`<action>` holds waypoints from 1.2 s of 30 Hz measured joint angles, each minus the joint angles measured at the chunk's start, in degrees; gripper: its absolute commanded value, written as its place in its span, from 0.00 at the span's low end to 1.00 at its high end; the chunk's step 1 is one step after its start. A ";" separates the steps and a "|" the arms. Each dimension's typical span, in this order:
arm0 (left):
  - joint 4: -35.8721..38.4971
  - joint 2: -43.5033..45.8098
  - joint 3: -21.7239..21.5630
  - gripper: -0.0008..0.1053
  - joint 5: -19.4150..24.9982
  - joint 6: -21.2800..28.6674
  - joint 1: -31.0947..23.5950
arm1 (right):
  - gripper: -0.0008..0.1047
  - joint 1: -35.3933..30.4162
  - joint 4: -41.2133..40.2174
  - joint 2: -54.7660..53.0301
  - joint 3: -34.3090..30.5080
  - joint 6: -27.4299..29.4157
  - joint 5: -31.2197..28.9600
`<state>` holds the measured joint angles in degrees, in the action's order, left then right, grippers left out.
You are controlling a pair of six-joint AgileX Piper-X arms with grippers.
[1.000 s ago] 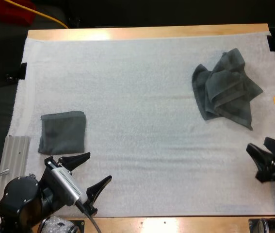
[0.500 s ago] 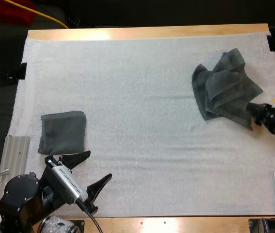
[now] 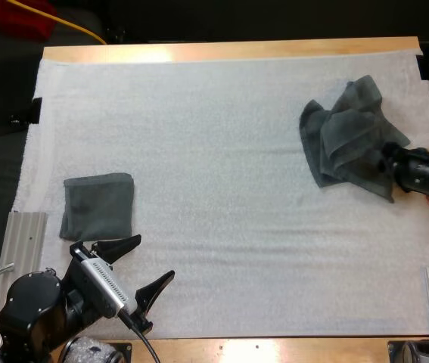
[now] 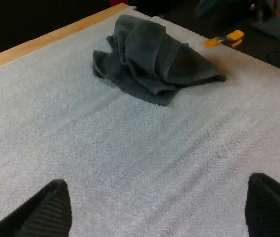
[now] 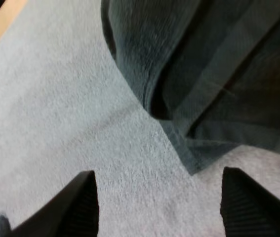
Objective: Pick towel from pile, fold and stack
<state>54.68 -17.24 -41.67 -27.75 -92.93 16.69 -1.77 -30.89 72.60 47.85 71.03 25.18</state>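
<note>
At the far right of the counter [image 3: 222, 49], the right gripper [image 5: 157, 197] hovers released over an edge of the crumpled towel [image 3: 350, 136], probably to pinch it. The left gripper [image 3: 153, 261], also released, hangs beside the folded towel [image 3: 98, 206], where the stack belongs.

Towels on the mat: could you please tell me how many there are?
2: a folded towel near the left gripper, and a crumpled towel at the right gripper; its bunched folds might hide another.
</note>
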 measured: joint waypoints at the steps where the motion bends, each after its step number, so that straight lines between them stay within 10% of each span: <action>1: 0.00 0.00 0.00 0.67 0.00 0.00 0.00 | 0.52 0.62 1.16 1.21 0.00 -1.07 -0.03; 23: 0.00 0.00 0.00 0.67 0.00 0.00 0.00 | 0.51 1.96 21.07 21.59 0.00 -17.30 -0.98; 32: 1.48 0.00 0.00 0.67 0.00 0.00 0.00 | 0.01 1.96 26.98 23.07 0.14 -17.46 0.43; 36: 1.48 0.00 0.00 0.67 0.00 0.00 0.00 | 0.01 1.96 27.22 22.67 0.14 -16.75 1.69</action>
<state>56.16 -17.24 -41.67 -27.75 -92.93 16.69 0.19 -3.67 95.27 47.99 54.28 26.87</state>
